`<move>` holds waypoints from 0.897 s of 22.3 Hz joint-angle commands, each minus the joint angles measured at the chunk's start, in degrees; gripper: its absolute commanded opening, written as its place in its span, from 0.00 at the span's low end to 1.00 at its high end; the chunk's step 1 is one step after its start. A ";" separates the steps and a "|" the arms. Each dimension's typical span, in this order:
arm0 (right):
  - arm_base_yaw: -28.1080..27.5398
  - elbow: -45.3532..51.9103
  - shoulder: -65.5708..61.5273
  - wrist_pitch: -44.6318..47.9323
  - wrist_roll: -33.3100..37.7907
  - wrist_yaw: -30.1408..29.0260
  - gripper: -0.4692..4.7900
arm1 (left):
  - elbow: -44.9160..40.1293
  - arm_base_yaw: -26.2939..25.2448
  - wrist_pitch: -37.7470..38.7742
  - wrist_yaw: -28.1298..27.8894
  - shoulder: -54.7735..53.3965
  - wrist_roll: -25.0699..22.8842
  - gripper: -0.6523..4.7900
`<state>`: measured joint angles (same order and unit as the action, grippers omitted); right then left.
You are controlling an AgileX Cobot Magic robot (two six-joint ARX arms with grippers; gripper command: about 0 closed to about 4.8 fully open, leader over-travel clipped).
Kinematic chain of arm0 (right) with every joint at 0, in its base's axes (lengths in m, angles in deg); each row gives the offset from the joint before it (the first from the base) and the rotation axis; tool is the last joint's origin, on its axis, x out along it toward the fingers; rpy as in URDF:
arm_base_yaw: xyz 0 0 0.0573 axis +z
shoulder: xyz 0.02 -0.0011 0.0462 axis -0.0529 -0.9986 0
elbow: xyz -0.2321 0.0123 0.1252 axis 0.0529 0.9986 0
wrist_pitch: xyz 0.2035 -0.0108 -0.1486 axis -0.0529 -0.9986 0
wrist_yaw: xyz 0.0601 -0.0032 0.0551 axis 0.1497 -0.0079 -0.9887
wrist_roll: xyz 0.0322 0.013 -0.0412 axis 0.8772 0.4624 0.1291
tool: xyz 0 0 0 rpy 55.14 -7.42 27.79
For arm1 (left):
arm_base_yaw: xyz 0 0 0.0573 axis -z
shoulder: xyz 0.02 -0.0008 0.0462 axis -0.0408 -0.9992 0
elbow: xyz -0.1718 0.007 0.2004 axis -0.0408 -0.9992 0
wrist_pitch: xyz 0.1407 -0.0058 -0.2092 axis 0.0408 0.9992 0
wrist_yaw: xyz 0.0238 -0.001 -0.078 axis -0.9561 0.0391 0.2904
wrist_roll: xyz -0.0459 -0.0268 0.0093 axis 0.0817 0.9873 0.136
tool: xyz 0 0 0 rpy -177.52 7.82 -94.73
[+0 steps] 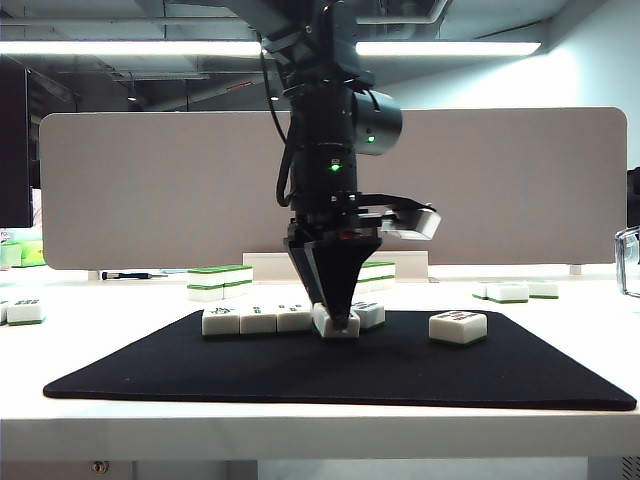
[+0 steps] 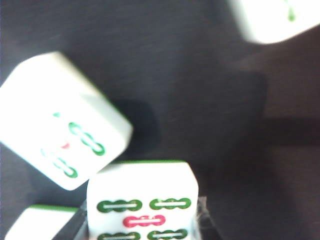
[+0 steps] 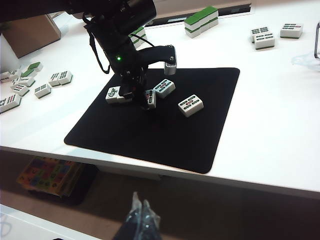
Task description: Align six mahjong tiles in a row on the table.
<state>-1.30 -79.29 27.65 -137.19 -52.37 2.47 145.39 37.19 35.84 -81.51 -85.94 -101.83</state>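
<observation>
The left gripper (image 1: 340, 322) pinches a small white green-based mahjong tile (image 1: 328, 321) on the black rectangular mat (image 1: 330, 375), three tiles (image 1: 258, 319) rowed beside it. The right gripper (image 3: 139, 216), fingers together, hangs off the white table (image 3: 280, 100).

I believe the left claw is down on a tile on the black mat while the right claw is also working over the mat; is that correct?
Not quite. The left claw is indeed down on a tile on the black mat, but the right claw is not over the mat: the right wrist view shows it held out beyond the table edge, well clear of it.
</observation>
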 commanded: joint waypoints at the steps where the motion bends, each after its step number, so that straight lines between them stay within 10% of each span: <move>1: -0.02 -0.20 0.68 1.01 -0.17 0.09 0.09 | 0.13 -0.42 -1.66 -0.33 0.59 -0.15 0.38; 20: -0.02 -0.20 0.68 0.98 -0.17 0.07 0.09 | 0.11 -2.93 -4.66 -0.52 0.48 -2.75 0.39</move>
<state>-1.33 -79.29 27.65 -137.19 -52.37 2.47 145.33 34.26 31.25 -82.06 -85.94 -104.32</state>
